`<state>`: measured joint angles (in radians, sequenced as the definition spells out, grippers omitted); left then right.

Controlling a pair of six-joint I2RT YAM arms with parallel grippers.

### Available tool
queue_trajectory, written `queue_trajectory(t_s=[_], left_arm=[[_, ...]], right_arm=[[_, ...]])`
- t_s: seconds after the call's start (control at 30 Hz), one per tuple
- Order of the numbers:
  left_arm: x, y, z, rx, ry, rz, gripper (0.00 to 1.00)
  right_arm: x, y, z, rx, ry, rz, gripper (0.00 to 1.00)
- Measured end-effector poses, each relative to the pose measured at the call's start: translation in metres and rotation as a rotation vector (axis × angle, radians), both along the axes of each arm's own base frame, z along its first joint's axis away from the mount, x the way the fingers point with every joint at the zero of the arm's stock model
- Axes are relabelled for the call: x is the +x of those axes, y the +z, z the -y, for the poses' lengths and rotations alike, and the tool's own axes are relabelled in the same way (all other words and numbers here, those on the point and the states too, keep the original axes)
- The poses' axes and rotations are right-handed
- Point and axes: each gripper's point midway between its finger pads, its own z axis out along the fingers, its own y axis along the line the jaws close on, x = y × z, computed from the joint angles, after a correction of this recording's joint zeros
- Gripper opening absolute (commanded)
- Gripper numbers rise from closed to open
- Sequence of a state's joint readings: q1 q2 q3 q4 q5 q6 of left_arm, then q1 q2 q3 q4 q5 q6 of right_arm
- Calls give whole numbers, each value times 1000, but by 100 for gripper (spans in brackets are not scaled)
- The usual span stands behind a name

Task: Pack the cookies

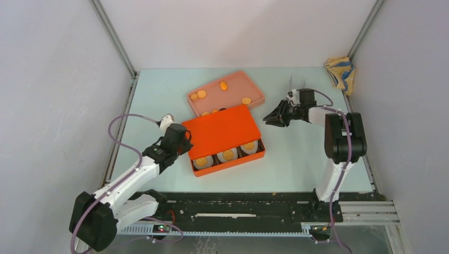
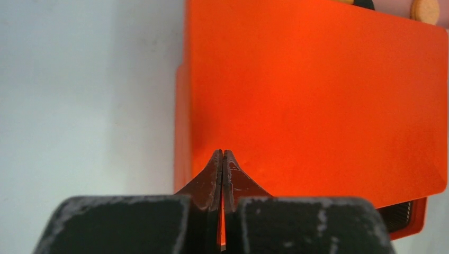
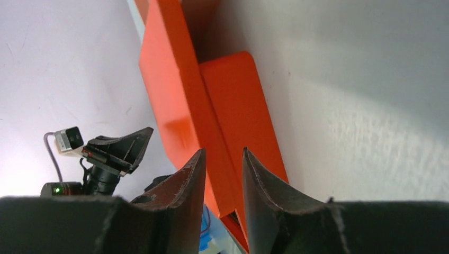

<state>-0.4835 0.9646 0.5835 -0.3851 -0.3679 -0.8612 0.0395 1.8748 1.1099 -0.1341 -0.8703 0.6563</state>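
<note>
Bright and even throughout — diffuse from above, leaving only faint soft shadows on the table (image 1: pixel 296 159) in the top view. Crisp there. Mild sheen and near-saturated colour on the orange lid (image 2: pixel 317 106). Softens close to the lens — fingers (image 3: pixel 185 180) of the right gripper (image 3: pixel 223 159) slightly blurred, background darker toward upper right.

Orange lid (image 1: pixel 222 129) covers most of box (image 1: pixel 230 164); contents beneath unseen. Left wrist: one cookie (image 2: pixel 425 9) clipped by top edge.

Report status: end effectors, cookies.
Left end effector shut at orange lid's edge. Right end effector open, empty, off the box. Loose cookies in pink tray; lid covers most of box.
</note>
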Motion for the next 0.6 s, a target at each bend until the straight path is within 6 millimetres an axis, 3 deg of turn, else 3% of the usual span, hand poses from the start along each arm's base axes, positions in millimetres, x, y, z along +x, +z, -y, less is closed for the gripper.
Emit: queue_trajectory(t_s=[0.1, 0.23, 0.6], left_arm=[[6, -5, 12, -26, -36, -4, 0], [6, -11, 16, -42, -52, -3, 0], [9, -17, 17, -60, -53, 31, 0]], right_arm=[[1, -19, -12, 62, 38, -40, 40], [3, -26, -26, 110, 79, -51, 40], [3, 23, -80, 292, 233, 52, 41]])
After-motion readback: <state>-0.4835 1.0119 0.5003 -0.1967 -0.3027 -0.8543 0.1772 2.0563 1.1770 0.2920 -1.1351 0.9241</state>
